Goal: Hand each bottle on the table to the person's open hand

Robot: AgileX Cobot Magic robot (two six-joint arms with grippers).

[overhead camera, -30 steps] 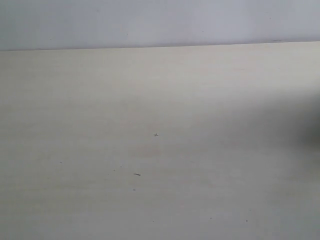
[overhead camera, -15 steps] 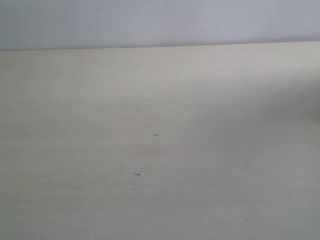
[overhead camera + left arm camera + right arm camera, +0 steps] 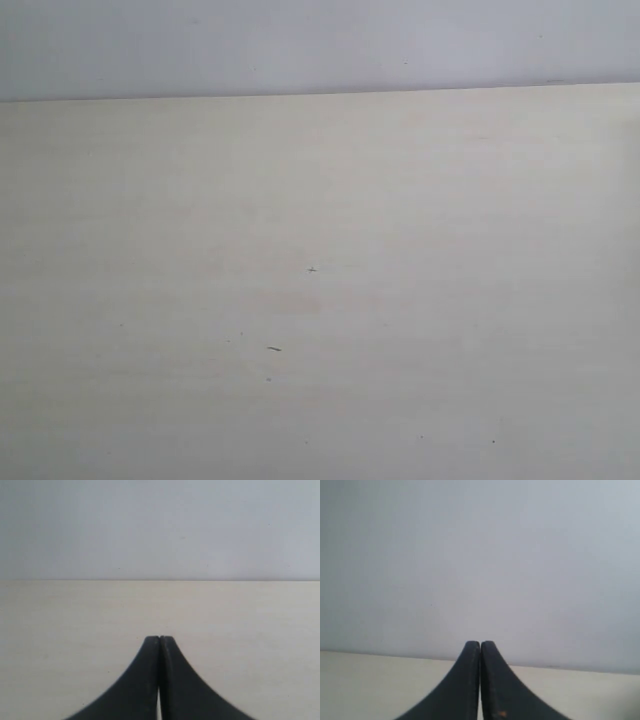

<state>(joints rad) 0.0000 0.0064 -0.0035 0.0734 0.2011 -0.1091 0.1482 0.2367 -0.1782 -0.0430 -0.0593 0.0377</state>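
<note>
Beige wood-grain table [image 3: 320, 300], few dark specks [image 3: 274, 348], backed by grey wall [image 3: 320, 45]. Left pincer [image 3: 159, 639]: black, tips pressed together, table spreading beyond them. Right pincer [image 3: 480, 643]: I see it likewise pressed together, a strip of table beyond.

The table [image 3: 450, 250] stretched across the exterior view from side to side, with the wall [image 3: 320, 45] standing behind its far edge. A few specks [image 3: 274, 348] lay on the table, around its middle and toward the near side. The left gripper [image 3: 159, 639] and the right gripper [image 3: 480, 643] each pointed over the table toward the wall.
</note>
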